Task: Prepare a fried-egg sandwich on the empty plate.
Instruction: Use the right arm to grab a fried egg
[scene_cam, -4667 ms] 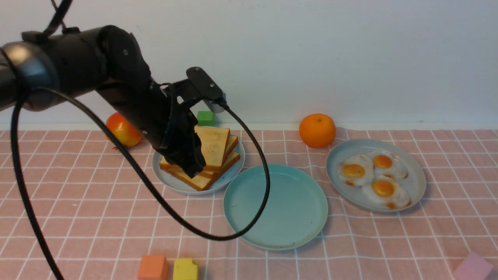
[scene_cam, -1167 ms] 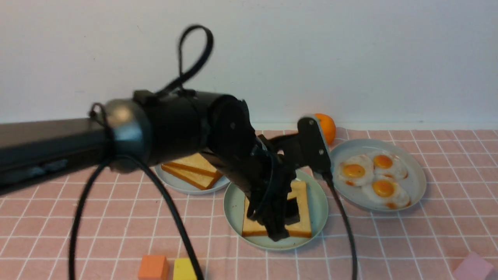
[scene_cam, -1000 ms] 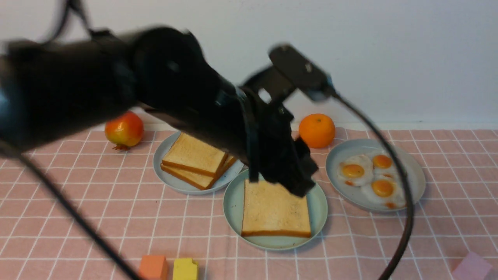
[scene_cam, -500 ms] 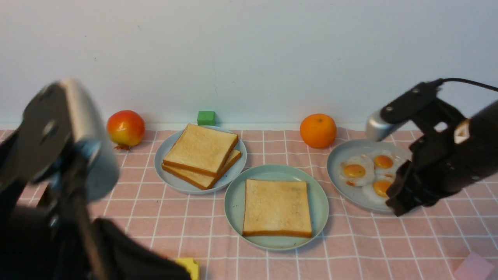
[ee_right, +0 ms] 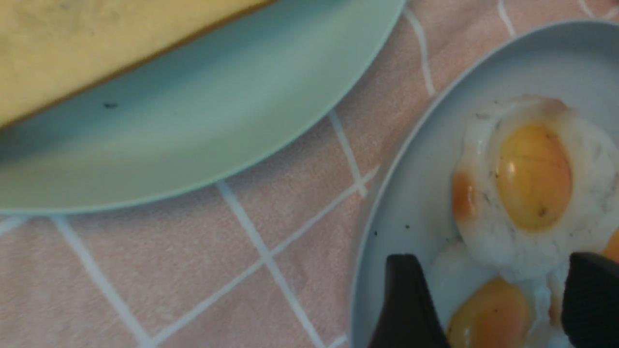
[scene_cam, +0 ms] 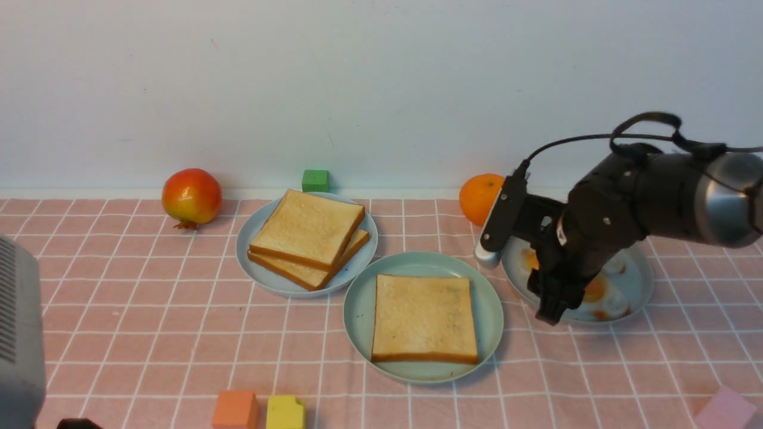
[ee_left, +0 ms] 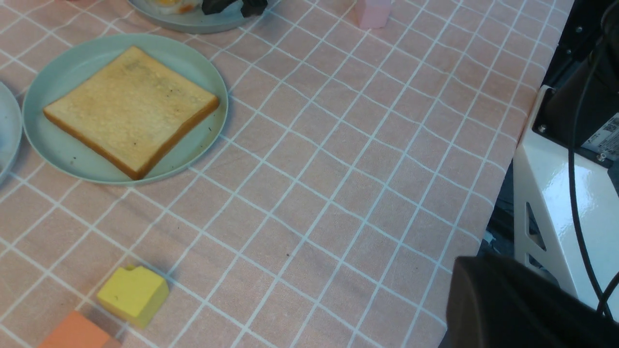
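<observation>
1. The right gripper [ee_right: 493, 263] is open and empty, its jaws spread over the pale blue-grey egg plate [ee_right: 387, 193]. The step in hand looks to be picking up one fried egg [ee_right: 493, 314], which shows between the fingers.
2. To do it well, keep the fingers either side of that single egg, lower straight down, and close softly; the yolk could tear. Another egg [ee_right: 532, 179] lies against it, so check that it doesn't drag along.
3. Lift level, then lay the egg centrally on the bread, leaving room for a top slice.
4. Left of the pincer, just beside the egg plate, is the mint-green plate [scene_cam: 423, 372], bearing one toast slice [scene_cam: 424, 319]: the sandwich's base, still without egg or lid.
5. Farther left and beyond, the spare toast slices [scene_cam: 307, 229] lie on the other blue-grey plate [scene_cam: 256, 275].
</observation>
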Controlling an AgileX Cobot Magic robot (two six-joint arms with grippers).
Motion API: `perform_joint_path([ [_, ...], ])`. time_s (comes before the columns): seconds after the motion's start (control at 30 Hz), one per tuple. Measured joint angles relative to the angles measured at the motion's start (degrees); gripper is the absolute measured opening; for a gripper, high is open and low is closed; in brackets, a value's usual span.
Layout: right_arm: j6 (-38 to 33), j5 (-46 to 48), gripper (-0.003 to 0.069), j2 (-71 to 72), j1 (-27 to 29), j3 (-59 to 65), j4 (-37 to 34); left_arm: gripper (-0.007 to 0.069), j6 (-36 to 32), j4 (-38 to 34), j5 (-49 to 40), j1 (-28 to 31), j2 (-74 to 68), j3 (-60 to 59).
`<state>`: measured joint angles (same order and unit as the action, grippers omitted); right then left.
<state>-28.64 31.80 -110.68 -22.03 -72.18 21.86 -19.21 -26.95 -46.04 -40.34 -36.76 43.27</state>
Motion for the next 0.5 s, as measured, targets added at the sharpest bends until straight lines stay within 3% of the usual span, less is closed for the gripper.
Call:
perform_joint_path([
  [0.27, 0.39, -2.76, 0.0454, -5.39, 0.0, -2.18, 7.32, 0.0012, 0.0, 0.0, -0.54, 0.0, 0.0, 0.0],
  [0.43, 1.31, -3.54, 0.0386, -6.55, 0.0, -2.77, 10.37, 0.0012, 0.31, -0.04, -0.54, 0.0, 0.0, 0.0],
  [0.5, 1.31, -3.59, 0.0308, -6.84, 0.0, -2.81, 10.83, 0.0012, 0.43, -0.04, -0.55, 0.0, 0.0, 0.0],
])
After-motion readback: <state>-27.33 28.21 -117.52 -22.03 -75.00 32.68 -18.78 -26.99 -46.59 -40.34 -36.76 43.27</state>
